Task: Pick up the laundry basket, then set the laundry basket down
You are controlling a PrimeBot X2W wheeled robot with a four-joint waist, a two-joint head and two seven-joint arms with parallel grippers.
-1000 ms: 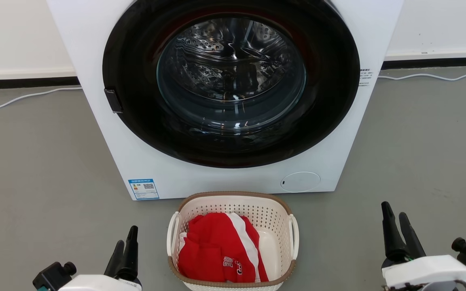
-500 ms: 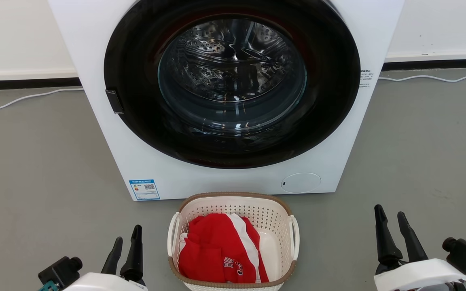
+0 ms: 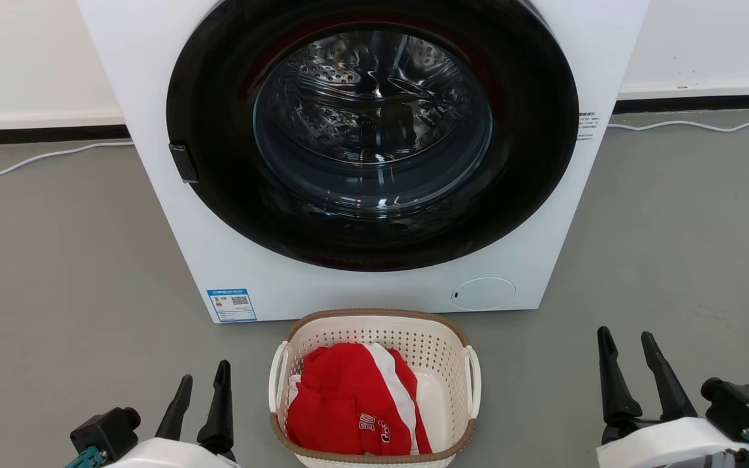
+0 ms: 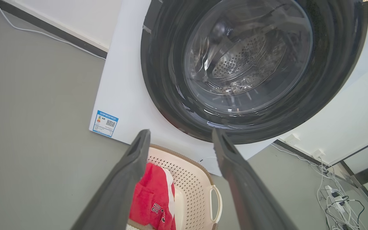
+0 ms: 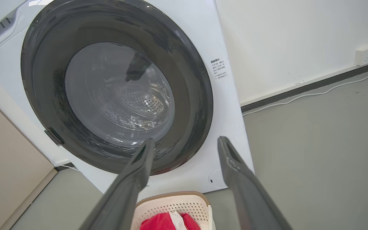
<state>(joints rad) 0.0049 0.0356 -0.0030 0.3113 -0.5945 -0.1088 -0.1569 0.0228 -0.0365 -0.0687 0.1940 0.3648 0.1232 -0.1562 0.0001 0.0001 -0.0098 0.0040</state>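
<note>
Left gripper (image 3: 204, 372) at 7 o'clock and right gripper (image 3: 624, 334) at 5 both gaped wide and empty, apart from the small cream perforated plastic laundry basket (image 3: 413, 338) at 6 on the grey floor (image 3: 56, 292). A red-and-white garment (image 3: 342, 396) lay inside. The white front-loading washing machine (image 3: 348, 292) stood just behind at 12.

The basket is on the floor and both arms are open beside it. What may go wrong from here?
1. The laundry basket has thin loop handles; the open left fingers and right fingers, both apart from it, may miss one, so it could tilt and spill the red garment.
2. It stands close before the washing machine, so a forward lift may bump that.
</note>
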